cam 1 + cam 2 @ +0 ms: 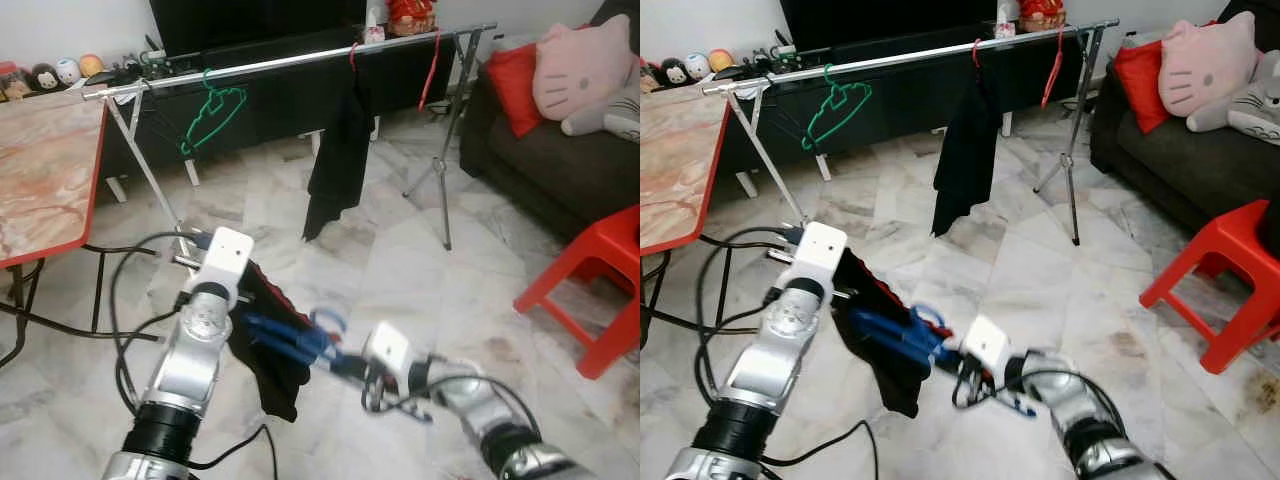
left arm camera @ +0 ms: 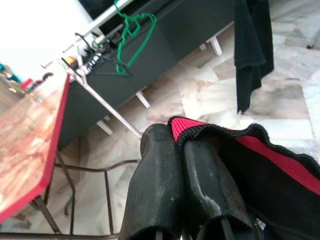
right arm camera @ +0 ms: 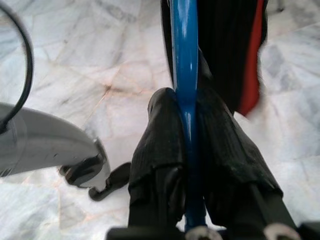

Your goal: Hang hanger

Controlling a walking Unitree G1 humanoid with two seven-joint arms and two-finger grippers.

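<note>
Left eye view: I hold both arms low over the marble floor (image 1: 400, 270), well short of the drying rack (image 1: 300, 60). The right end effector (image 1: 335, 352) carries the blue hanger (image 1: 290, 338); the left end effector (image 1: 250, 290) carries the black garment (image 1: 272, 350) with its red trim. The rail already bears a green hanger (image 1: 212, 115), a hung black cloth (image 1: 340, 160) and a red hanger (image 1: 430, 70). Risk 1: the free rail sits between these, so a careless approach could knock them.

Right eye view: same scene. The garment droops toward the floor below the hanger, and cables (image 1: 730, 300) loop near my left arm. Risk 2: cloth dragging or snagging as I walk in.

Left wrist view: fingers (image 2: 155, 185) are closed, pinching the garment's red-edged hem. The pinch is at the very edge; I judge it could slip off if the 2 arms pull apart.

Right wrist view: fingers (image 3: 160, 145) are clamped on the hanger's blue bar, a thin, smooth bar. Risk 3: it may rotate in the clamp, tipping the hook away from the rail.
</note>
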